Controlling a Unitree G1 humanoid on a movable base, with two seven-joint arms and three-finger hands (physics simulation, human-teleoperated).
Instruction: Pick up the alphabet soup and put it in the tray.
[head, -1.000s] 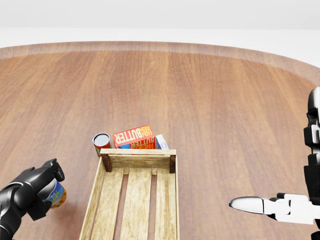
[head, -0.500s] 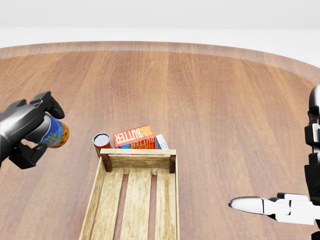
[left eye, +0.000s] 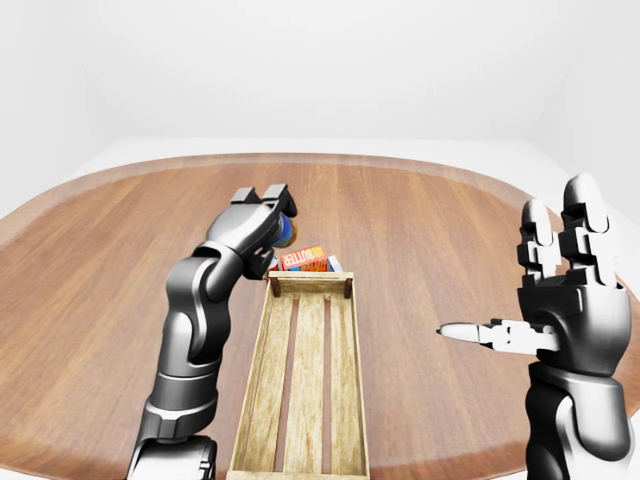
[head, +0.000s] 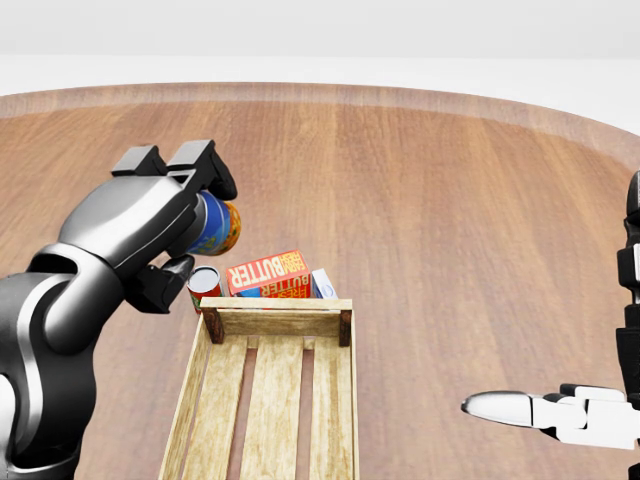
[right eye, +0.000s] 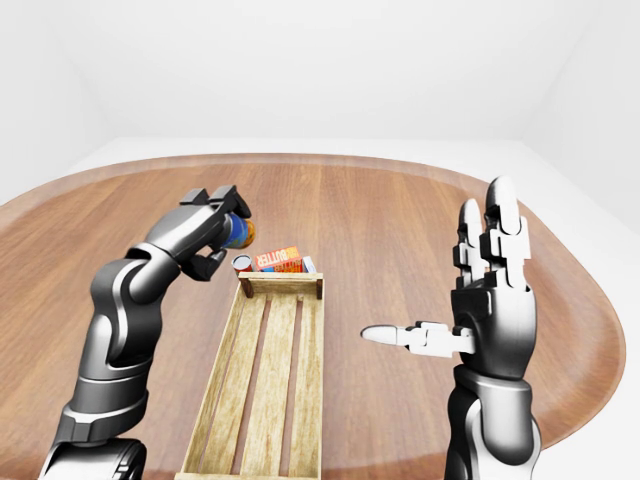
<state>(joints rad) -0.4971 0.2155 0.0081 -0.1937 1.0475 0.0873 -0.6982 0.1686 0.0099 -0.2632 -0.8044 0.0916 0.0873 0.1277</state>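
My left hand (head: 188, 222) is shut on the alphabet soup can (head: 219, 226), a blue can with an orange end, held tilted in the air. In the head view it hangs just above and left of the top end of the empty wooden tray (head: 277, 304). The tray is a long slatted crate running down to the bottom edge. My right hand (right eye: 478, 290) stands open and upright to the right of the tray, fingers spread, holding nothing.
A red can (head: 204, 284), an orange butter box (head: 267, 272) and a small white-blue carton (head: 323, 284) lie close against the tray's top end. All rest on a round wooden table (head: 450, 200) with a curved rim at the top.
My left hand has carried the soup can up and to the right, from the left edge of the head view to beside the tray's top end. The right hand has barely moved.
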